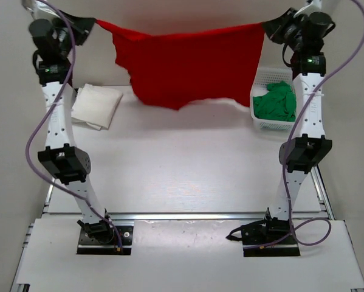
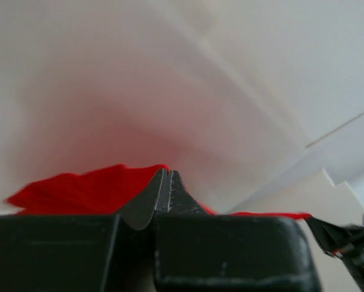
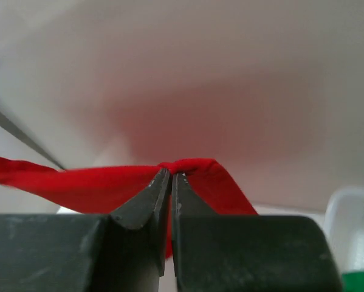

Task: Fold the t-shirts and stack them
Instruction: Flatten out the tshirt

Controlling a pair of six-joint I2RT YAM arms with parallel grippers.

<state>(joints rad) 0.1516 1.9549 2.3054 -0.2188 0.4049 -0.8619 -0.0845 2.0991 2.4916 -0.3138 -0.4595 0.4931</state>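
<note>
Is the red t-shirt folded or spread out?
Spread: the red t-shirt hangs stretched between the left gripper and the right gripper, unfolded.

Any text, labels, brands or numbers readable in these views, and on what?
None readable. The bright red cloth t-shirt, folded white cloth t-shirt, green cloth t-shirt and white plastic lattice basket are plain. Only sign: a small green light on each arm.

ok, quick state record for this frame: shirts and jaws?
red t-shirt: in the air, spread between both arms
left jaws: shut on the red t-shirt's top edge, left end
right jaws: shut on its top edge, right end
white t-shirt: folded, on table, left side
green t-shirt: crumpled, in white basket, right side
</note>
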